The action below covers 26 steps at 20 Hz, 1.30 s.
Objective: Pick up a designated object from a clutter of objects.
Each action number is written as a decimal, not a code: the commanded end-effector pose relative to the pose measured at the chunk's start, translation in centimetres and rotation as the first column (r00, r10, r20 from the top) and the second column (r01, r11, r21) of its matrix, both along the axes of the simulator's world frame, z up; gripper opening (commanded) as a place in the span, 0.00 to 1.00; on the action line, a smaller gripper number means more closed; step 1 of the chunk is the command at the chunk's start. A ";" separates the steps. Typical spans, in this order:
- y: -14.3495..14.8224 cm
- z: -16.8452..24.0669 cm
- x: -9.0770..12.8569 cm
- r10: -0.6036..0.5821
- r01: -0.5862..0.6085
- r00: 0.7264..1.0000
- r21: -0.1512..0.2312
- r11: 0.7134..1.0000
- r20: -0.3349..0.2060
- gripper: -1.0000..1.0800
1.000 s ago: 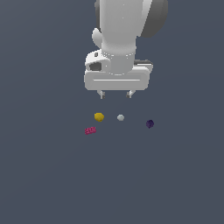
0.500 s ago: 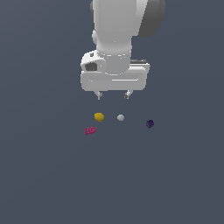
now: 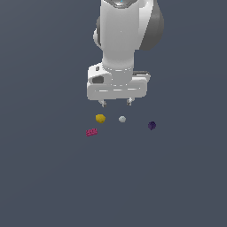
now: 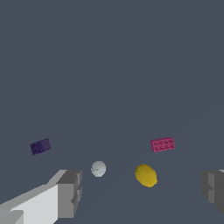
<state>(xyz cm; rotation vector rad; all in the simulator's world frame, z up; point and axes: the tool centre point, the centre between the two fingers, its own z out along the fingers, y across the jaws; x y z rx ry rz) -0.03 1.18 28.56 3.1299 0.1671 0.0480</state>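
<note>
Exterior view: white arm hangs over a flat dark grey floor, wrist pointing down. Gripper sits above the floor, not touching anything. Two short fingertips poke out under the hand body, spread wide apart. Nothing between them. Released, empty.

Four small items lie on the floor below the hand, all apart from one another.

- Pale ball: the target. Grey-white, roundish, resting on the floor just below the gripper, roughly under the finger on the exterior view's right. Free, untouched.
- Yellow lump: just beside the ball on the exterior view's left, about level with it, under the other finger.
- Purple item: on the exterior view's right of the ball, a bit farther off than the lump and slightly nearer the camera. Looks roundish here.
- Magenta block: flat, on the exterior view's left of the lump and nearer the camera.

Wrist view: both fingers show at the frame edges, far apart, open gap between them. Pale ball and yellow lump both lie in that gap on the floor, ball near one finger, lump toward the middle. Neither touches a finger. Magenta block lies beyond the lump, studs visible on top. Purple item lies off to the ball's side, outside the gap; from here it reads as a small blocky shape, not a ball.
</note>
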 end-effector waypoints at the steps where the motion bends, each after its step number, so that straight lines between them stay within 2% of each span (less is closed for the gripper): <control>1: 0.3 -1.7 -0.3 0.037 -0.037 0.999 -0.003 0.999 -0.003 0.96; 6: 1.1 -6.0 -1.5 0.136 -0.136 0.991 -0.008 0.991 -0.009 0.96; 10: 1.9 -9.9 -3.1 0.230 -0.230 0.973 -0.010 0.973 -0.016 0.96; 18: 3.3 -16.6 -7.2 0.407 -0.407 0.913 -0.006 0.913 -0.026 0.96; 26: 4.2 -20.3 -10.4 0.514 -0.514 0.857 0.002 0.858 -0.030 0.96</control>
